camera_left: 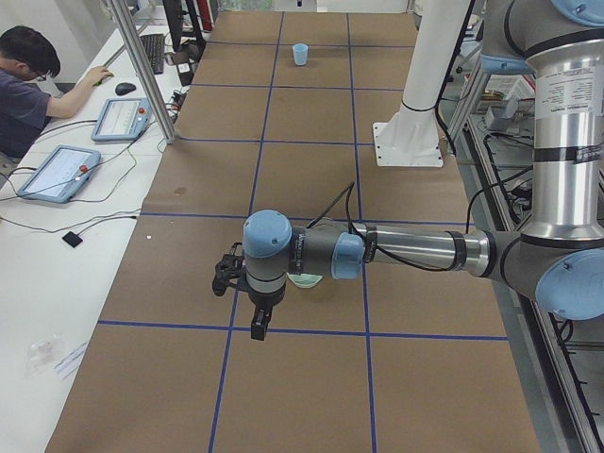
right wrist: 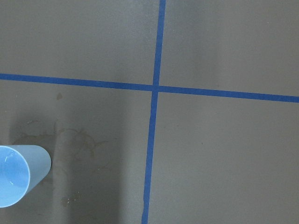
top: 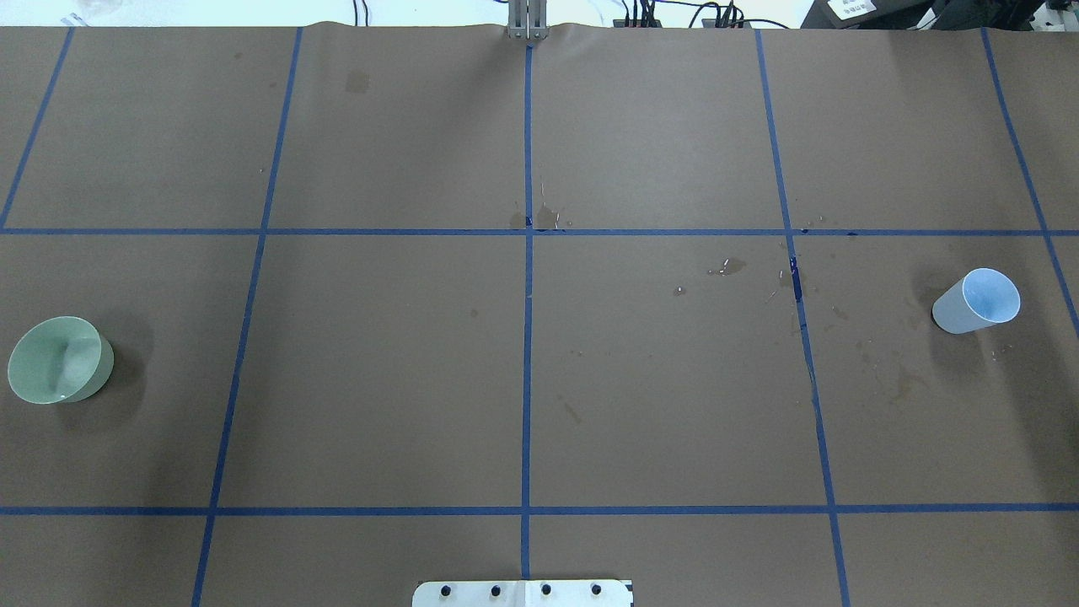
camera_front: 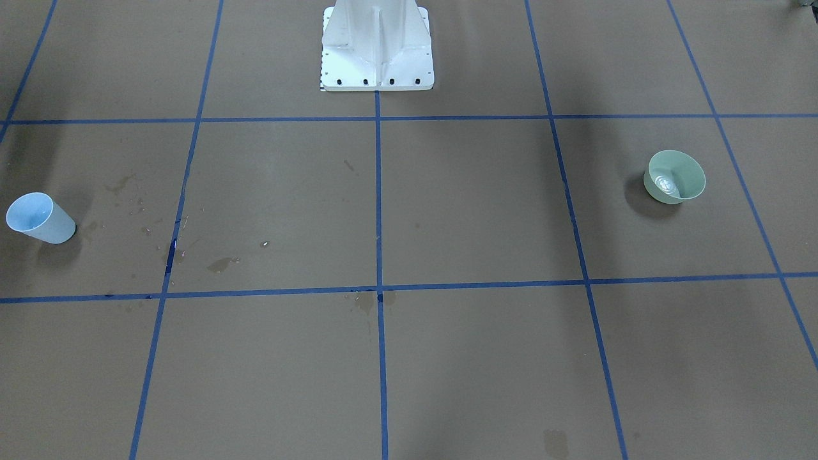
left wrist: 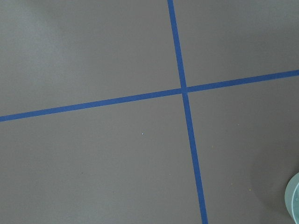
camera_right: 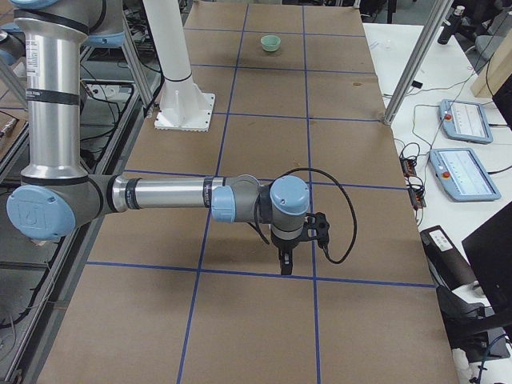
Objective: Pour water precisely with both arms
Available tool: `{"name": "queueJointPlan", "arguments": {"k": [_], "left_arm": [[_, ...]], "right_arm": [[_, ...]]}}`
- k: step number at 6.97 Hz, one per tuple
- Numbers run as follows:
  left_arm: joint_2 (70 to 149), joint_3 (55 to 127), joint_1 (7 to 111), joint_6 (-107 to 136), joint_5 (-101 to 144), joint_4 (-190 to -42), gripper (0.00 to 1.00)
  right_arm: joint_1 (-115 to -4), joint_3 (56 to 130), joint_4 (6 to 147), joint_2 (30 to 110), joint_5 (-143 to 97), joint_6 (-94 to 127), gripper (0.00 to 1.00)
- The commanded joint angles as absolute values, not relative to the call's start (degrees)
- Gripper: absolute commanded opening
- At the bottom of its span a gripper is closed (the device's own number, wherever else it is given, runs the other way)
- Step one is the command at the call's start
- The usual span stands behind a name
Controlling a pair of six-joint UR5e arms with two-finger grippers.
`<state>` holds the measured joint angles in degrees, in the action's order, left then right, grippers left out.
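The water [camera_front: 668,183] lies in the green bowl [camera_front: 693,174] on my left side of the table [camera_front: 447,211]. The blue cup [camera_front: 56,225] stands upright, mouth up, far on my right. My left pincer [camera_left: 257,328] and right pincer [camera_right: 284,267] point down. Whether they are open or closed, I cannot tell.

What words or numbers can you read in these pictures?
No text can be read.
The cup and bowl: no print shows.
The white label beyond the table: too small.
The pendant screens: blurred.
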<state>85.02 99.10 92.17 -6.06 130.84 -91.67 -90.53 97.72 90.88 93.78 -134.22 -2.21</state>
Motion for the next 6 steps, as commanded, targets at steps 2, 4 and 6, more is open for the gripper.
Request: {"name": "queueJointPlan", "arguments": {"k": [2,4,6], "left_arm": [[85.25,98.79,92.2,-6.06,130.69,-91.23,1.0],[84.29,98.79,92.11,-5.89,130.96,-91.67,1.0],[85.07,99.23,91.76,-5.46,135.14,-93.16,1.0]], "right_arm": [[-90.53,97.73,90.62,93.78,-134.38,-2.46,1.0],[-90.53,97.73,90.44,93.52,-134.99,-2.64,1.0],[-90.53,97.91,90.44,92.99,-135.18,-2.64,1.0]]}}
